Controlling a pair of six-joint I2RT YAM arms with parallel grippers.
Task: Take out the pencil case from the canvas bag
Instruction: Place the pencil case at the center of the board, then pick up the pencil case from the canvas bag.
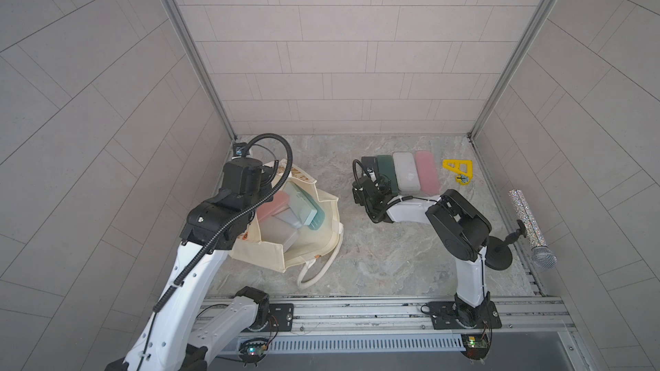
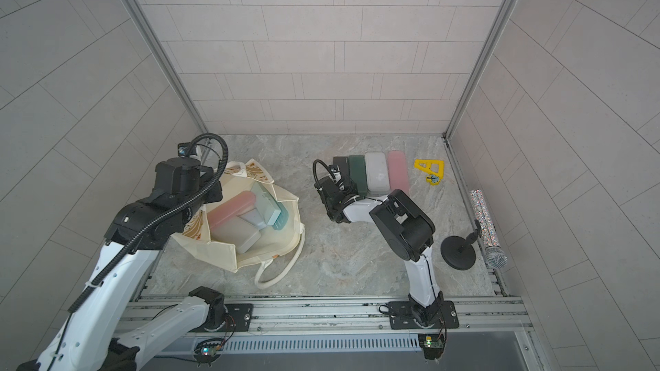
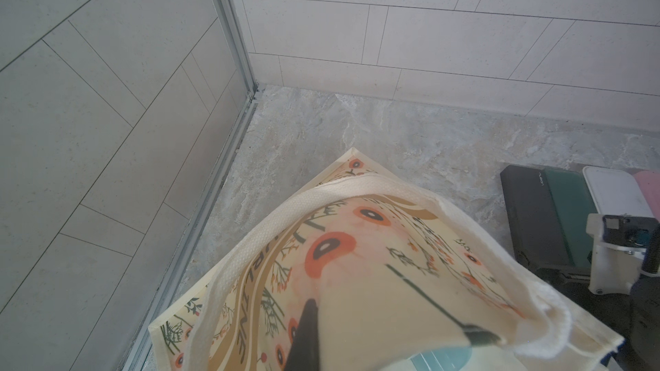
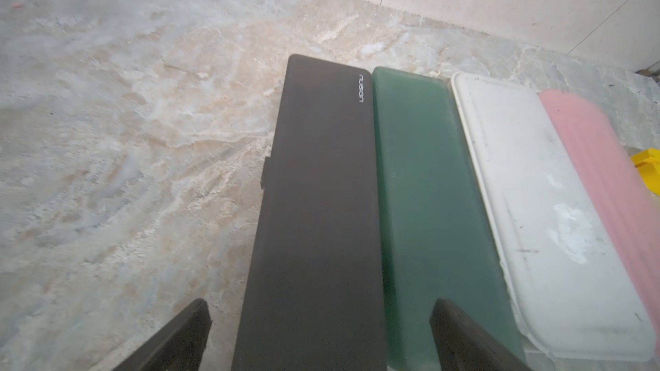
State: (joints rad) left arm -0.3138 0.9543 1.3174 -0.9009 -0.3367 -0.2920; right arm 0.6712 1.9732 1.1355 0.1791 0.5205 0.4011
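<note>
The cream canvas bag (image 1: 310, 244) (image 2: 228, 258) lies open at the left, rope handle toward the front. Inside it lie pencil cases: a pink one (image 1: 271, 207), a mint one (image 1: 303, 205) and a pale grey one (image 1: 282, 235). My left gripper (image 3: 393, 317) is shut on the bag's flower-printed wall (image 3: 357, 244) at its far rim. My right gripper (image 4: 321, 303) (image 1: 373, 178) stands open over the near end of a black pencil case (image 4: 318, 190) on the table, one finger on each side, not touching it.
The black case begins a row with a dark green case (image 1: 387, 173), a white case (image 1: 407, 173) and a pink case (image 1: 426, 173). A yellow triangular piece (image 1: 459, 169) lies beyond. A glittery microphone (image 1: 532, 230) on a black stand (image 1: 500, 249) is at the right wall.
</note>
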